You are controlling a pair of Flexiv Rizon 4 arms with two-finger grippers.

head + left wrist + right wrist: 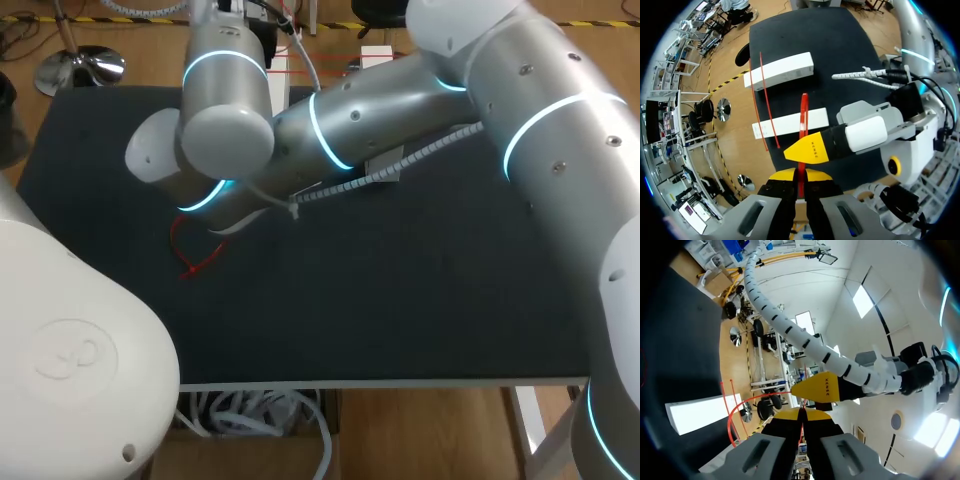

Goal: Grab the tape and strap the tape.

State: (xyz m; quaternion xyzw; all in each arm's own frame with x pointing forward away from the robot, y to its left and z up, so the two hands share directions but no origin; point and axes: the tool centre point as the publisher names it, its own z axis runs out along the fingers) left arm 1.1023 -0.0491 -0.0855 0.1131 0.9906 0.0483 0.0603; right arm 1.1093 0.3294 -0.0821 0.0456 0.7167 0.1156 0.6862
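Note:
The tape is a thin red strap. In the left wrist view my left gripper (799, 175) is shut on the red strap (803, 115), which runs straight ahead from its yellow tips. The right gripper's yellow fingertip (807, 148) lies across just ahead of them. In the right wrist view my right gripper (801, 414) is shut on the strap, which curves away in a red loop (740, 407); the left gripper's yellow fingertip (817, 388) crosses close ahead. From the head camera another red strap (188, 255) lies on the black table under the crossed arms, which hide both grippers.
Two long white blocks (780, 71) (790, 123) lie on the black tabletop (400, 290) ahead of the left gripper, with thin red lines (765, 110) running across them. A white ribbed cable hose (390, 172) hangs along the right arm (540, 130).

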